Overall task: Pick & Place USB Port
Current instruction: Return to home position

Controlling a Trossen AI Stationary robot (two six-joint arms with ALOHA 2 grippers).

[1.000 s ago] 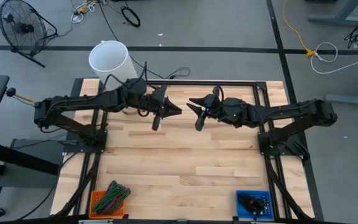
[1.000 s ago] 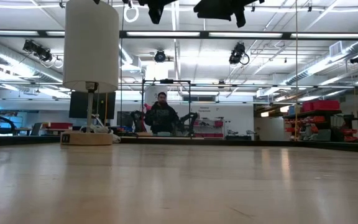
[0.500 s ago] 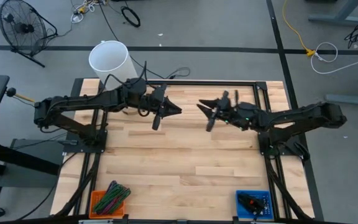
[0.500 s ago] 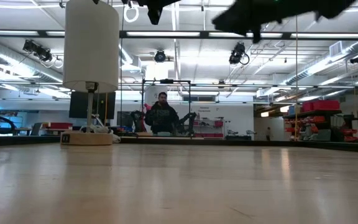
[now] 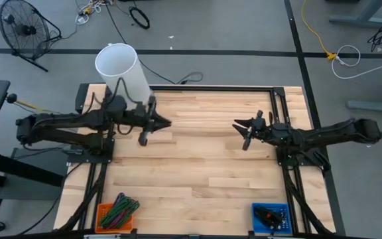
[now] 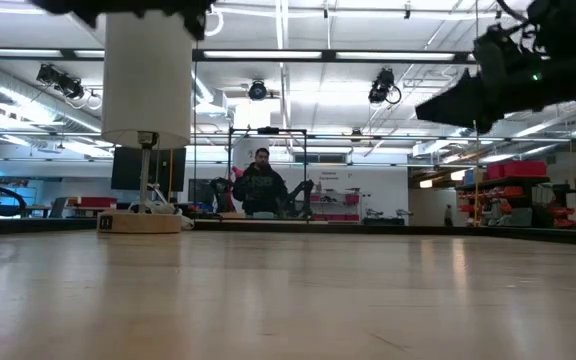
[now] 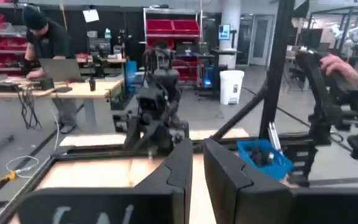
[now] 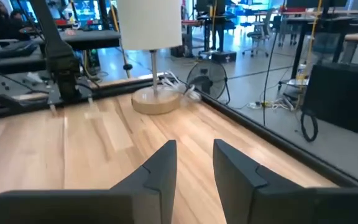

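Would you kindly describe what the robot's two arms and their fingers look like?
The left arm and right arm are both black, built of slim jointed links with thicker housings at the joints. The left gripper and right gripper each end in two flat, dark fingers with angled faces that narrow toward the tips. White hand-drawn markings can be seen on the left gripper.

- Orange bin (image 5: 101,224): holds green patterned cables (image 5: 119,208).
- Blue bin (image 5: 256,211): holds black cable (image 5: 269,216).
- Table (image 5: 197,166): pale wood planks, black frame.
- Lamp shade (image 5: 117,61): plain white.
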